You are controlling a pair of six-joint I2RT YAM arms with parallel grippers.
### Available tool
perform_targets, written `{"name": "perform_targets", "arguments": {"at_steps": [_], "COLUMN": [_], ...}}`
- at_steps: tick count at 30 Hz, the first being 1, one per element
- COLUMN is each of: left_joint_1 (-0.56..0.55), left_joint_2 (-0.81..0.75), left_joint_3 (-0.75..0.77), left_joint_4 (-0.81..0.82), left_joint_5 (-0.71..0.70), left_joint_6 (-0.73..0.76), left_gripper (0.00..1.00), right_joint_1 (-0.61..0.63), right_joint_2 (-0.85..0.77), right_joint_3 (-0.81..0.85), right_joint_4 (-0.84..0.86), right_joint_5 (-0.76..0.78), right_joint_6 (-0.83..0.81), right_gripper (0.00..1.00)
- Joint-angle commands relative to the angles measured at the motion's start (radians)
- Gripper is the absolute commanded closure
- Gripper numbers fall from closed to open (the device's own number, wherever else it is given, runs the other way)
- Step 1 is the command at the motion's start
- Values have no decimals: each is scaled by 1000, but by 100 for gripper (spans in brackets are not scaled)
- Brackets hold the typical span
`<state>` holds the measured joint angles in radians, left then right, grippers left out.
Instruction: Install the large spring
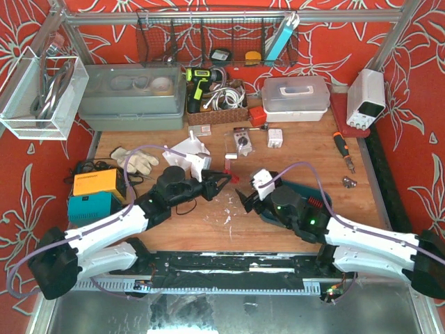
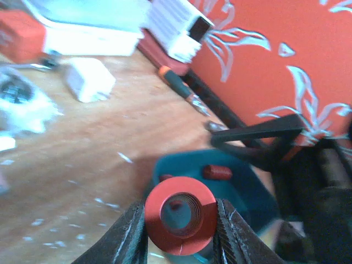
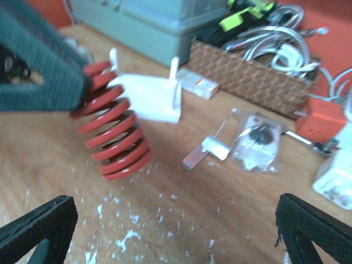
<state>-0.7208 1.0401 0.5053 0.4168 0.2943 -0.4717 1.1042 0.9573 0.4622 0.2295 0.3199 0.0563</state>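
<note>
I'm watching the left gripper clamping the large spring across its coils, one finger on each side, the red end facing the wrist camera. In the right wrist view the spring is hanging tilted, its lower end well above the wooden table. The right gripper is sitting near the spring, jaws wide apart and gripping nothing. A white bracket is lying just behind the spring, and a teal tray is sitting beyond the left fingertips.
</note>
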Motion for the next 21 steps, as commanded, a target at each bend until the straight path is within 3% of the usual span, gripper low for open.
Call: {"name": "perform_targets", "arguments": {"at_steps": [1, 6, 9, 21], "left_joint_1": [0, 5, 34, 340], "left_joint_2": [-41, -66, -58, 161], "left_joint_3": [53, 124, 157, 291], "left_joint_4": [-150, -289, -336, -415], "left_joint_5": [-320, -649, -775, -773], "left_joint_6": [88, 118, 130, 125], "left_gripper": [100, 100, 100, 100], "right_joint_1": [1, -5, -6, -13], "right_joint_2": [-106, -129, -107, -168], "right_joint_3": [78, 133, 128, -54], "right_joint_4": [-173, -296, -295, -115], "right_joint_5": [172, 339, 389, 399], "right_joint_6": [142, 217, 199, 191], "right_gripper": [1, 1, 1, 1]}}
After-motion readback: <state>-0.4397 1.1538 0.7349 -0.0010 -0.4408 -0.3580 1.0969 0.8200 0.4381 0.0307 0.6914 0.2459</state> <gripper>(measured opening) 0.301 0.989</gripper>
